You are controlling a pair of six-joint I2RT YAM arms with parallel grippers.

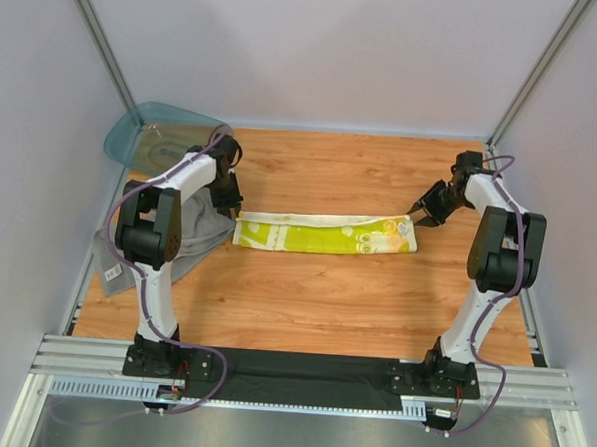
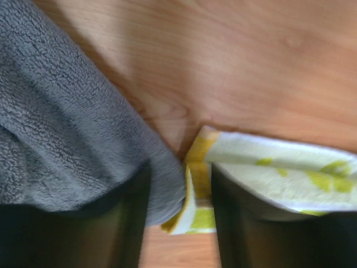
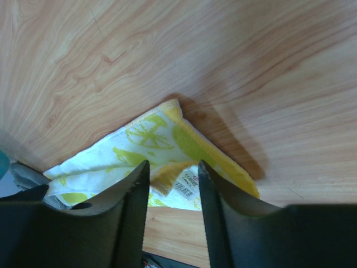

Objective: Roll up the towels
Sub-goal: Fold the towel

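The yellow-and-white patterned towel [image 1: 323,234] lies folded in a long strip across the middle of the table. The grey towel [image 1: 192,240] lies crumpled at the left, partly under my left arm. My left gripper [image 1: 229,205] hangs over the strip's left end, its jaws apart. In the left wrist view the grey towel [image 2: 61,128] and the yellow hem [image 2: 198,167] meet between the fingers of the left gripper [image 2: 181,223]. My right gripper [image 1: 419,212] is at the strip's right end and stands open. Below the right gripper [image 3: 173,173] lie the towel's corner [image 3: 150,139] and its white tag [image 3: 187,186].
A translucent teal tub [image 1: 148,136] stands at the back left corner, behind the left arm. Grey walls enclose the wooden table [image 1: 334,306] on three sides. A black mat [image 1: 301,369] and metal rails run along the near edge between the arm bases.
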